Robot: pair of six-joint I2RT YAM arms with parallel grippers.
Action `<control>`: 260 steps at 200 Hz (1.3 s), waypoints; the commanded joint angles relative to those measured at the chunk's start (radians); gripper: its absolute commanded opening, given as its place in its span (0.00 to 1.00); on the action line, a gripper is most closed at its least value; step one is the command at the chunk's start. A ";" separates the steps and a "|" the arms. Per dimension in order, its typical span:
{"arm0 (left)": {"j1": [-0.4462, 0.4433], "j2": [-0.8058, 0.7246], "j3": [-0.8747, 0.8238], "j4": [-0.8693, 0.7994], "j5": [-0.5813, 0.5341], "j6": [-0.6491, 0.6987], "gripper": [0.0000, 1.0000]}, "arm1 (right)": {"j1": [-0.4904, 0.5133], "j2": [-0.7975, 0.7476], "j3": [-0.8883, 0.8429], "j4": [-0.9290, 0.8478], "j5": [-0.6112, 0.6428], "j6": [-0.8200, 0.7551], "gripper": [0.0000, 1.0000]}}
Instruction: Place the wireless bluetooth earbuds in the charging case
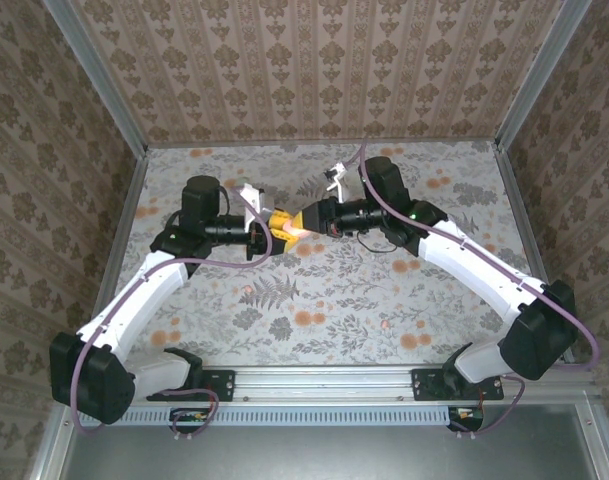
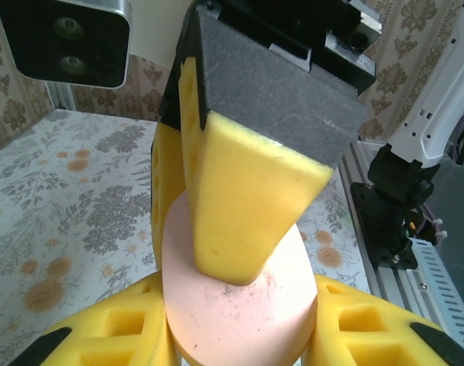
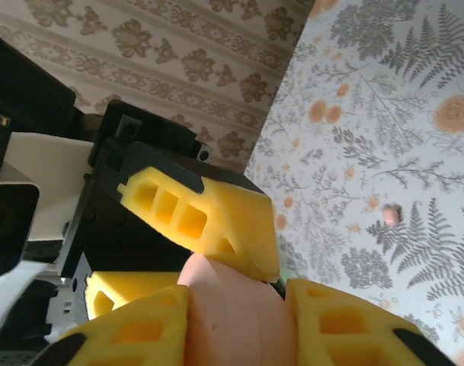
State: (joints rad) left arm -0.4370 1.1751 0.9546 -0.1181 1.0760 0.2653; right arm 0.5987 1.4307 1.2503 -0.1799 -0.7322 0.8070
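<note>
The charging case [image 1: 290,226] is a pink oval held above the middle of the table, where my two grippers meet tip to tip. My left gripper [image 1: 274,228] is shut on it; the left wrist view has the case [image 2: 239,305] wedged between the yellow fingers of my left gripper [image 2: 239,347]. My right gripper [image 1: 306,222] comes from the right, and its yellow fingers press both sides of the case [image 3: 232,301], so my right gripper [image 3: 235,328] is shut on it too. A tiny pale pink piece [image 3: 390,215], probably one of the earbuds, lies on the floral surface.
The floral table [image 1: 324,300] is fenced by patterned walls at the back and sides. A metal rail [image 1: 324,385] with both arm bases runs along the near edge. The left gripper's finger [image 3: 216,221] crosses over the case in the right wrist view.
</note>
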 commanded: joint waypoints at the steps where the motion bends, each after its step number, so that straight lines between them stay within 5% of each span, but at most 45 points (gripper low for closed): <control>1: -0.002 -0.021 -0.013 0.109 -0.034 -0.053 0.32 | 0.027 0.004 -0.043 0.122 -0.076 0.087 0.21; 21: 0.011 -0.055 -0.054 0.186 -0.080 -0.123 0.52 | 0.021 -0.015 -0.093 0.242 -0.051 0.186 0.20; 67: 0.093 -0.101 -0.204 0.502 -0.123 -0.470 0.61 | 0.012 -0.072 -0.178 0.465 0.066 0.353 0.21; 123: 0.022 -0.114 -0.237 0.524 -0.105 -0.429 0.64 | 0.013 -0.089 -0.182 0.479 0.097 0.375 0.21; 156: 0.021 -0.085 -0.212 0.544 -0.082 -0.435 0.58 | 0.019 -0.087 -0.197 0.499 0.086 0.399 0.21; 260: 0.009 -0.068 -0.206 0.624 -0.073 -0.459 0.62 | 0.027 -0.086 -0.202 0.500 0.059 0.402 0.21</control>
State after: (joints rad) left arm -0.4187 1.1061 0.7212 0.4591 0.9859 -0.1848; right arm 0.6167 1.3621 1.0554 0.2897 -0.6434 1.2018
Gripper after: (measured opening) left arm 0.617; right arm 0.270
